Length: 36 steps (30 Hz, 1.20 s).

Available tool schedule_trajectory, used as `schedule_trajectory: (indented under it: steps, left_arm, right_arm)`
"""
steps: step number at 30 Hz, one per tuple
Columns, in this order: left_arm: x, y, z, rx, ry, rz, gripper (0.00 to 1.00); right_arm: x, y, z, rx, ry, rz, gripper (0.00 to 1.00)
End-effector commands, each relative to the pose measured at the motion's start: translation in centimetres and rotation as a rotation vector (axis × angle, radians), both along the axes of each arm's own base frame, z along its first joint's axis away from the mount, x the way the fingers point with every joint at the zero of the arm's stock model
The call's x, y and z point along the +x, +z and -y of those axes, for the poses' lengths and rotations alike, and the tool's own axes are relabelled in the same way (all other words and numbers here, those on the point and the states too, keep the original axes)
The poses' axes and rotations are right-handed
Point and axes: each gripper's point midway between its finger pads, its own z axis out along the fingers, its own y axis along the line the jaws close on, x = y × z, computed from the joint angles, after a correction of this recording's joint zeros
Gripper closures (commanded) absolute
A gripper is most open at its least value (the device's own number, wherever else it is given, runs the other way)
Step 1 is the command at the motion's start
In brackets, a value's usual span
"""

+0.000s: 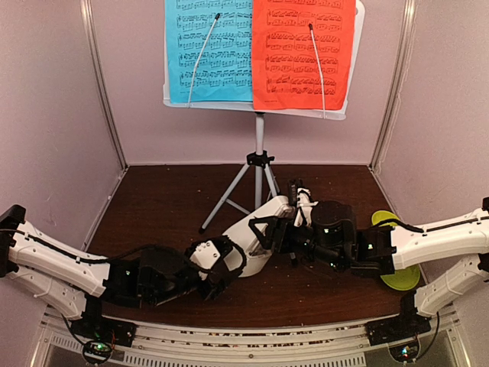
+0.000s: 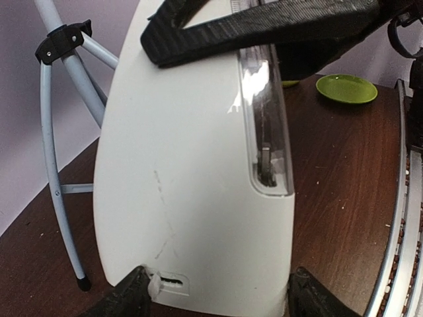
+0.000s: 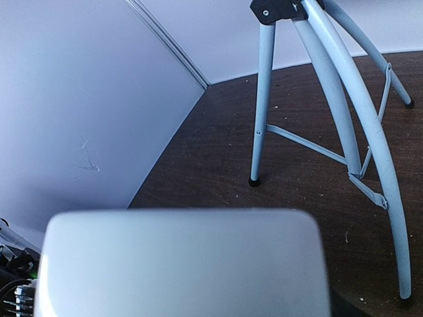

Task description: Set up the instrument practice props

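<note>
White arms (image 1: 53, 256) (black joints, cables)

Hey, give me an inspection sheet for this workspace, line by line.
Surface: dark wood-grain table.
Job's things: music stand upright at the back, blue sheet and red sheet on its desk; white metronome tilted between the claws.
Clutter: two lime-green dishes on the right.
Grippers: left claw flanks the metronome's base, grip unclear; right claw clamped on its upper end.
Cables: black cables along both arms.
Surroundings: pale walls on three sides.

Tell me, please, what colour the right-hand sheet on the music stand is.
The right-hand sheet is red with black printed notes, clearest in the top external view.
</note>
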Motion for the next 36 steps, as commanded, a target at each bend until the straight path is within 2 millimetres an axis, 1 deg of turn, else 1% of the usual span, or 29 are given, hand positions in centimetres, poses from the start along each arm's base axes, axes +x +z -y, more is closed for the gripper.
schedule_trajectory:
  steps: [1, 6, 11, 12, 13, 16, 19, 20, 24, 25, 27, 28, 31, 36]
  left_arm:
    - [0.0, 1.3, 0.6, -0.038, 0.000, 0.013, 0.29]
    - [0.1, 1.2, 0.4, -0.038, 0.009, 0.010, 0.32]
    - [0.1, 1.2, 0.3, -0.049, 0.013, 0.006, 0.31]
    - [0.2, 1.2, 0.1, -0.053, 0.017, 0.005, 0.30]
    - [0.2, 1.3, 0.0, -0.057, 0.024, 0.006, 0.27]
    - [0.5, 2.3, -1.0, -0.104, 0.059, 0.005, 0.14]
    - [1.0, 3.4, -2.6, -0.159, 0.103, 0.003, 0.03]
    - [1.1, 3.7, -3.1, -0.176, 0.114, -0.005, 0.02]
    - [2.5, 4.1, -5.7, -0.240, 0.207, -0.061, 0.02]
    - [2.7, 4.5, -6.4, -0.269, 0.227, -0.073, 0.02]
    - [3.2, 4.3, -7.7, -0.301, 0.268, -0.098, 0.02]
    - [3.4, 4.4, -8.1, -0.312, 0.282, -0.106, 0.02]
    - [3.7, 4.2, -9.1, -0.325, 0.313, -0.125, 0.02]
    - [3.9, 3.8, -10.0, -0.332, 0.341, -0.138, 0.02]
  right_arm:
    - [-0.1, 6.2, -0.6, 0.201, -0.002, 0.056, 1.00]
    - [-0.1, 6.1, -0.5, 0.197, -0.004, 0.057, 1.00]
    - [-0.1, 6.0, -0.5, 0.195, -0.008, 0.057, 1.00]
    - [0.0, 6.0, -0.5, 0.191, -0.008, 0.059, 1.00]
    - [0.0, 5.9, -0.5, 0.188, -0.008, 0.060, 1.00]
    - [0.1, 5.3, -0.6, 0.149, -0.021, 0.063, 1.00]
    - [0.6, 4.3, -0.8, 0.068, -0.061, 0.083, 1.00]
    - [0.6, 3.9, -1.0, 0.035, -0.071, 0.091, 1.00]
    - [0.9, 2.2, -1.8, -0.095, -0.147, 0.097, 1.00]
    - [1.1, 1.7, -1.9, -0.130, -0.178, 0.100, 1.00]
    - [1.3, 0.5, -2.5, -0.181, -0.203, 0.101, 1.00]
    - [1.3, -0.4, -3.0, -0.211, -0.211, 0.100, 1.00]
    - [1.3, -1.8, -4.1, -0.266, -0.233, 0.107, 1.00]
    - [1.7, -3.5, -5.8, -0.344, -0.280, 0.101, 0.99]
